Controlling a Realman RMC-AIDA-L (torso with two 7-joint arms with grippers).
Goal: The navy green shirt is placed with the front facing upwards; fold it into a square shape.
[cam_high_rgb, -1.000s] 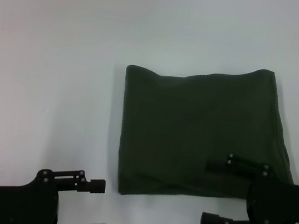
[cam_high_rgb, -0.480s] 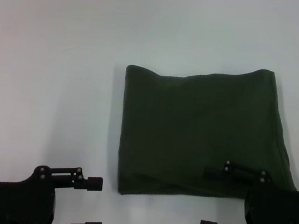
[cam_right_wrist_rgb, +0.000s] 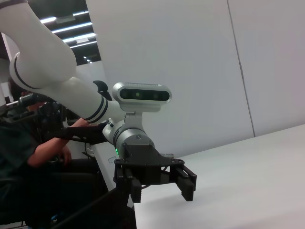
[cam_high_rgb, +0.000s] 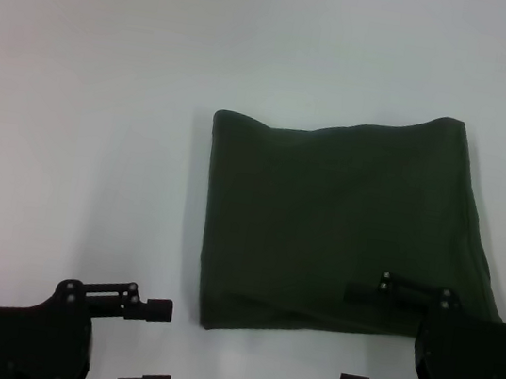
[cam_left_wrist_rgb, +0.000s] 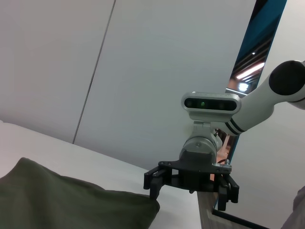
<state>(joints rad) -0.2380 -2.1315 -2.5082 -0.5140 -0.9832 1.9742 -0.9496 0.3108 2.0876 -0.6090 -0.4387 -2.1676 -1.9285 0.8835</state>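
The navy green shirt (cam_high_rgb: 342,231) lies folded into a rough rectangle on the white table, plain green side up, right of centre in the head view. One corner of the shirt (cam_left_wrist_rgb: 62,205) also shows in the left wrist view. My right gripper (cam_high_rgb: 352,338) hovers open at the shirt's near right corner, one finger over the cloth and nothing held. My left gripper (cam_high_rgb: 158,347) is open near the table's front edge, left of the shirt and apart from it. Each wrist view shows the other arm's gripper: the right gripper (cam_left_wrist_rgb: 190,191) and the left gripper (cam_right_wrist_rgb: 159,183), both open.
The white table (cam_high_rgb: 91,127) stretches bare to the left of the shirt and behind it. In the right wrist view a seated person (cam_right_wrist_rgb: 28,157) shows behind the left arm, beyond the table.
Both arms have stayed almost still. The shirt has not moved.
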